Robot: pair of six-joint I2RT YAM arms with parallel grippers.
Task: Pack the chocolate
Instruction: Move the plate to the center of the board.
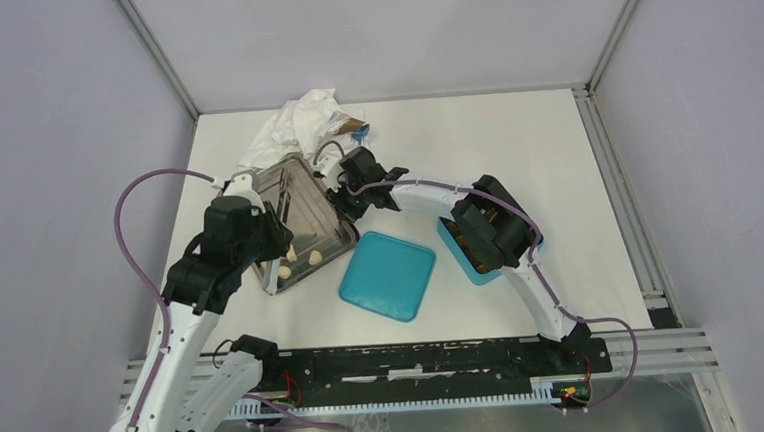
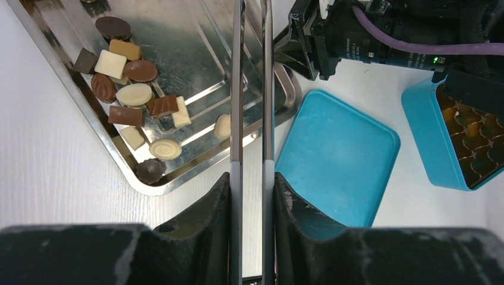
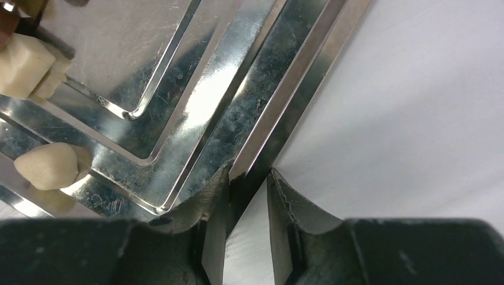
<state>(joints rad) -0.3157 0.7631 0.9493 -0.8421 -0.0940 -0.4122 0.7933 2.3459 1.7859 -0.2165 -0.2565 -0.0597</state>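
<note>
On the counter (image 1: 514, 148), left of centre, I see the steel tray (image 1: 302, 196); the chocolate (image 2: 134, 95) sits piled in its lower corner. My left claw (image 2: 252, 178) holds long metal tongs; my right claw (image 3: 248, 175) straddles the tray's rim narrowly, grip unclear.

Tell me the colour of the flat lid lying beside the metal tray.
The lid is plain teal blue, best seen in the left wrist view.
</note>
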